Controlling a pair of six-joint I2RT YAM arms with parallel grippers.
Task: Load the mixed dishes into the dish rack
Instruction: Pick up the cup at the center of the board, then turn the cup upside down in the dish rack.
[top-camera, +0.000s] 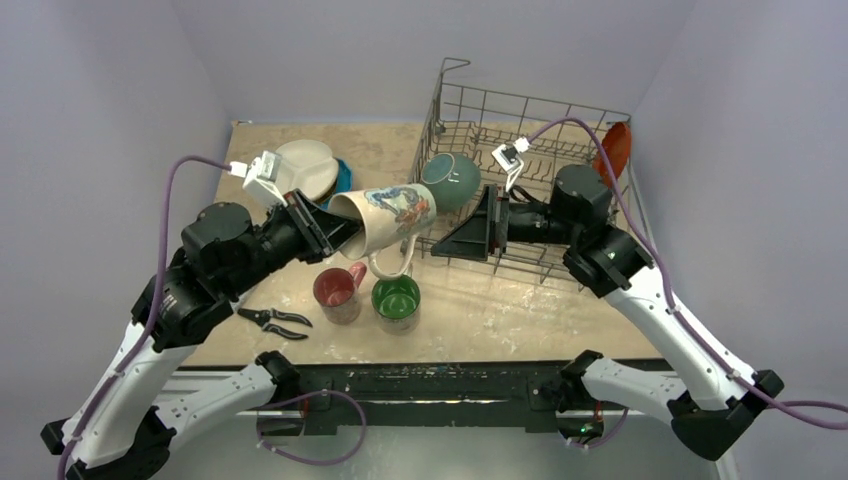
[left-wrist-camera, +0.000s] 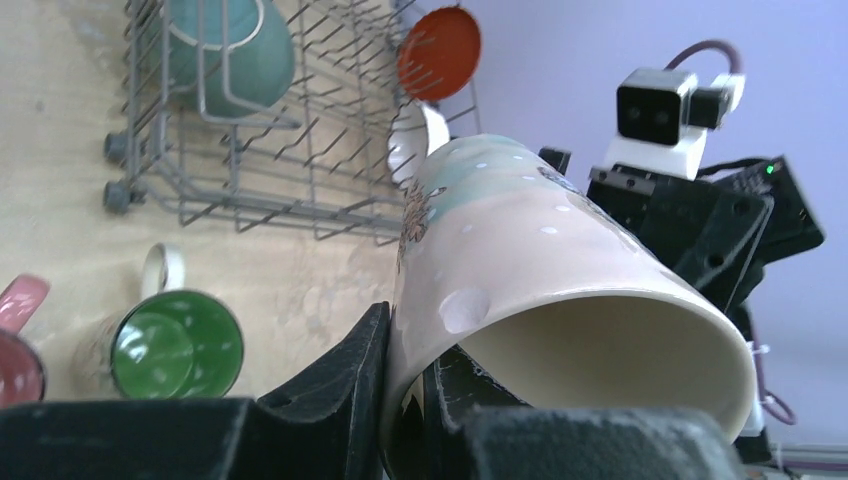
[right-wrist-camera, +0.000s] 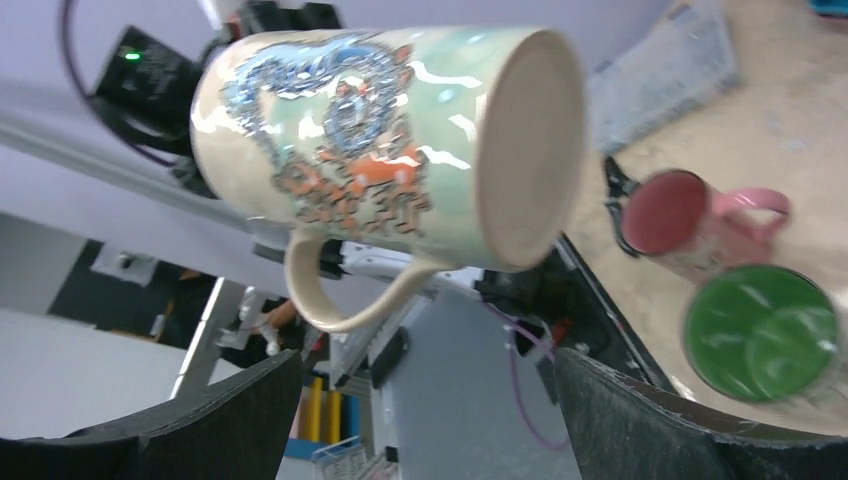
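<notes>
**Pliers and a clear box on the tabletop**

Black-handled pliers (top-camera: 274, 320) lie flat near the front left of the beige, mottled tabletop (top-camera: 520, 310), their handles spread slightly apart. In the right wrist view a clear plastic box (right-wrist-camera: 668, 75) rests on the same surface; it is too blurred to show any contents. Pale lilac walls (top-camera: 120, 90) enclose the tabletop on three sides.
</notes>
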